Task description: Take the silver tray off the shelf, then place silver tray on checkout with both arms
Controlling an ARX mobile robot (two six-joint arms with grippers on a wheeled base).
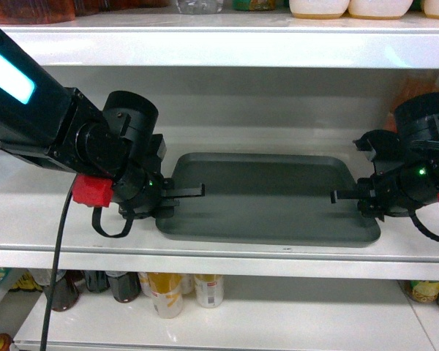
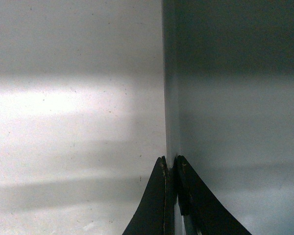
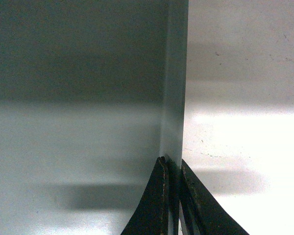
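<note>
The tray (image 1: pixel 267 197) lies flat on the shelf (image 1: pixel 205 245), left gripper (image 1: pixel 181 191) clenched on its 9 o'clock rim and right gripper (image 1: pixel 351 195) on its 3 o'clock rim. Both bites look thin, so uneven lifting could likely twist the tray free or snag it on the shelf lip.

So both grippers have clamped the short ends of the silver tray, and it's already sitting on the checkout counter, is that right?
Not quite. The left gripper and right gripper do clamp the short ends of the silver tray, but the head view shows it resting on the shelf, not on a checkout counter.
</note>
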